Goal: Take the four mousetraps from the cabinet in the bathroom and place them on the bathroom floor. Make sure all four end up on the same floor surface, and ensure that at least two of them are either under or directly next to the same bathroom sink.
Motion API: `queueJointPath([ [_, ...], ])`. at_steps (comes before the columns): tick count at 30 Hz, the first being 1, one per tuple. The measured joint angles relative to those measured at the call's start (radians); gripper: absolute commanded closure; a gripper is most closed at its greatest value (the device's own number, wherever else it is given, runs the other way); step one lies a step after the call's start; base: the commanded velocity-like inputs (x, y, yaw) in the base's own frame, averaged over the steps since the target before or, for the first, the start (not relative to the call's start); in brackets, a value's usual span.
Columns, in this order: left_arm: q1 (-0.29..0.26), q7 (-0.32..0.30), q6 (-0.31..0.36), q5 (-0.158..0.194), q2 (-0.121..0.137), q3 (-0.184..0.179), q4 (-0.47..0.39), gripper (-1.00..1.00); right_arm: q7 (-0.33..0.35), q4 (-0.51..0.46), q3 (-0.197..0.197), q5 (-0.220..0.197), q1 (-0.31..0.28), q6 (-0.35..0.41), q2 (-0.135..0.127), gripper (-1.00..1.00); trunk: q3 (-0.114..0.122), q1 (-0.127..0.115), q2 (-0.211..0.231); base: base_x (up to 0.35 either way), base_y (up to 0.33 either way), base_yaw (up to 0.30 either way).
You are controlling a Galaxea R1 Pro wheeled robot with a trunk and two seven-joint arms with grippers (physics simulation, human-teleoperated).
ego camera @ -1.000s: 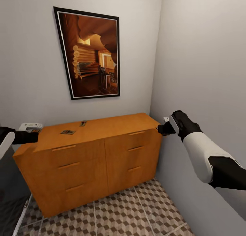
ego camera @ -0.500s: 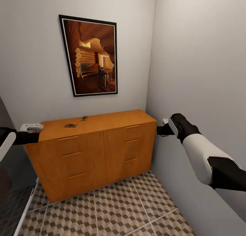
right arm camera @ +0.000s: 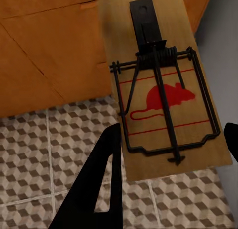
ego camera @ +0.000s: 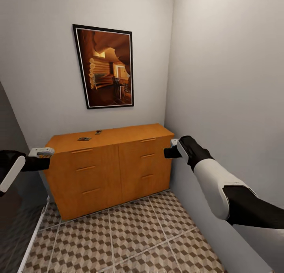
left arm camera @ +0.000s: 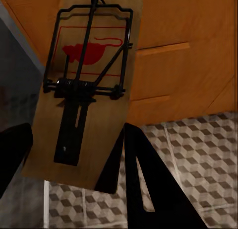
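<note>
Gripping mousetrap (left arm camera: 87, 90), pedal toward hand (left arm camera: 74, 164).

Cabinet (ego camera: 110, 166) stood in the room corner, back against the rear wall, one end close to the side wall. Orange-brown wood, flat top, two columns of three tab handles on the front. Two mousetraps lay on the top near its rear edge: one (ego camera: 83, 139) toward the far-left end, the other (ego camera: 98, 132) just beside it, closer to the wall. Cabinet rested on the cube-patterned tiled floor (ego camera: 130, 233).
</note>
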Motion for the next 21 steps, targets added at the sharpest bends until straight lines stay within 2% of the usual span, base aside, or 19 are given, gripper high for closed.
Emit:
queueJointPath([
  [2,0.000,0.007,-0.001,-0.003,-0.013,-0.003,0.014,1.00,-0.019,0.000,0.000,0.002,0.008,-0.030,0.023,1.00,0.000,0.000,0.000,-0.324,-0.082,0.000],
  [3,0.000,0.020,-0.002,-0.004,-0.029,-0.005,0.027,1.00,-0.042,0.000,-0.001,-0.001,0.016,-0.059,0.044,1.00,0.000,0.000,0.000,-0.324,-0.082,0.000],
  [5,0.000,0.041,-0.003,-0.012,-0.048,-0.006,0.039,1.00,-0.071,0.000,0.000,0.002,0.027,-0.087,0.063,1.00,0.000,0.000,0.000,-0.325,-0.081,0.000],
  [6,0.000,0.067,-0.004,-0.016,-0.068,-0.006,0.051,1.00,-0.103,0.000,0.000,0.003,0.039,-0.113,0.066,1.00,0.000,0.000,0.000,-0.325,-0.081,0.000],
  [10,0.000,0.140,-0.009,-0.026,-0.124,-0.007,0.086,1.00,-0.184,0.000,0.000,0.002,0.078,-0.173,0.066,1.00,0.000,0.000,0.000,-0.325,-0.081,0.000],
  [11,0.000,0.161,-0.011,-0.024,-0.146,-0.007,0.102,1.00,-0.208,0.000,0.000,0.002,0.095,-0.196,0.066,1.00,0.000,0.000,0.000,-0.325,-0.081,0.000],
  [15,0.000,0.201,-0.022,-0.035,-0.209,-0.008,0.167,1.00,-0.256,0.006,0.000,0.001,0.158,-0.269,0.066,1.00,0.000,0.000,0.000,-0.324,-0.081,0.000],
  [21,0.000,0.214,-0.142,-0.043,-0.273,-0.008,0.306,1.00,-0.277,0.015,0.000,0.001,0.250,-0.350,0.066,1.00,0.000,0.000,0.000,-0.324,-0.081,0.000],
])
